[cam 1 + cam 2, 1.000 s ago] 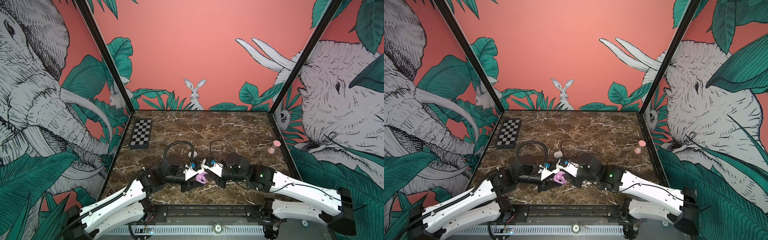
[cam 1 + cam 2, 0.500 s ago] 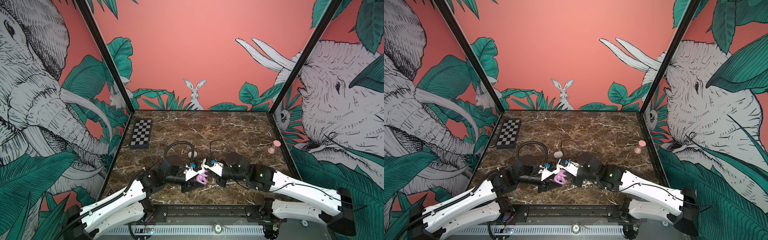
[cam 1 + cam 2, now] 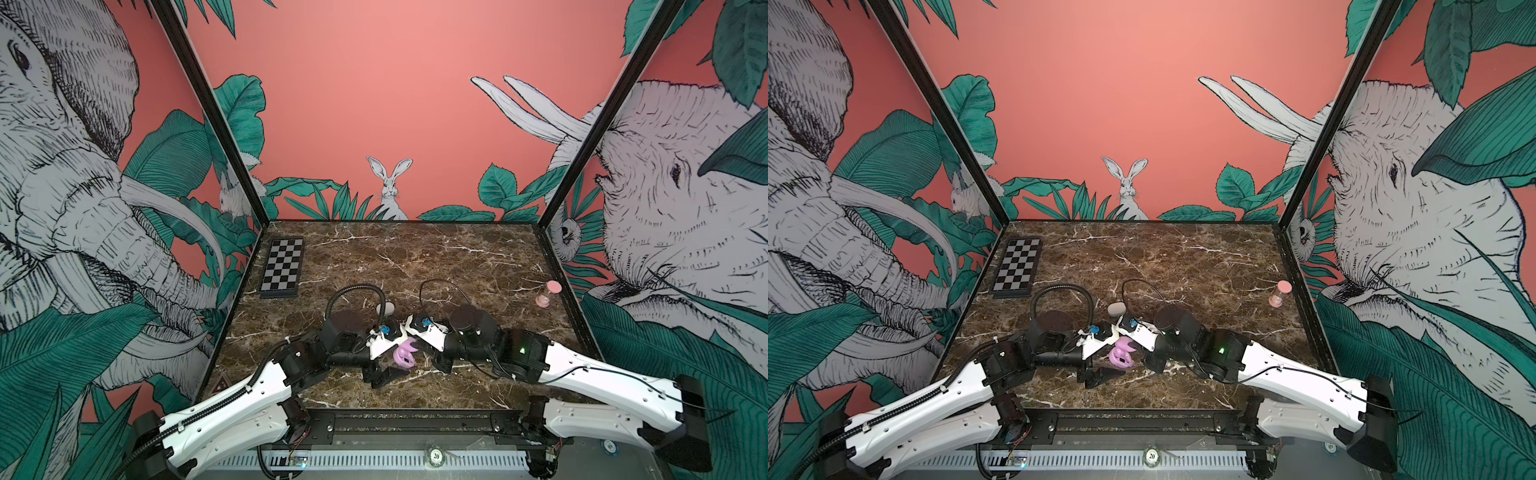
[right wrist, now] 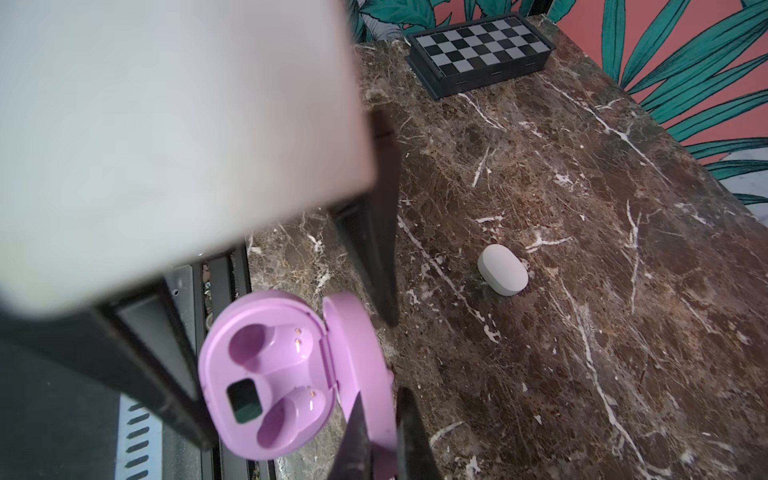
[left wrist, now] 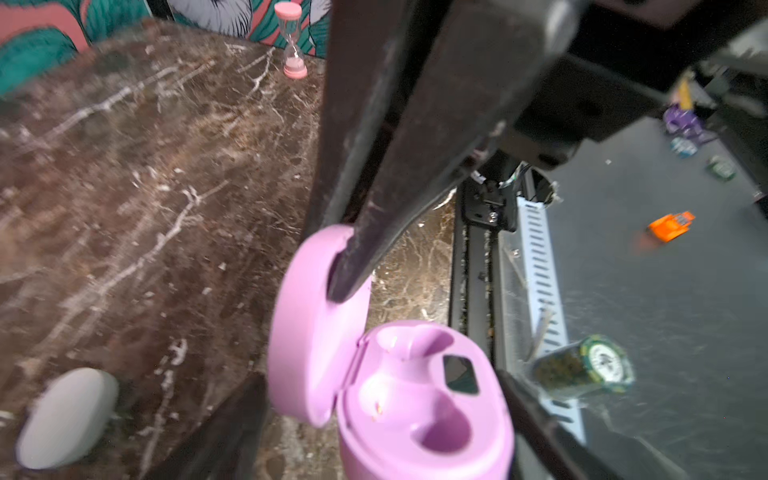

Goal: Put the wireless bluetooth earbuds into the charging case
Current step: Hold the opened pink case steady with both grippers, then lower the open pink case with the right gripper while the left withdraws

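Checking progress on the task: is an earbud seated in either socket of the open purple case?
No, the right wrist view shows both sockets of the purple case empty, contacts bare.

Evenly, softly lit from overhead, with only faint shadows on the bench (image 3: 457, 266). Bowed at the frame edges in both top views. Smeared and out of focus up close in both wrist views.
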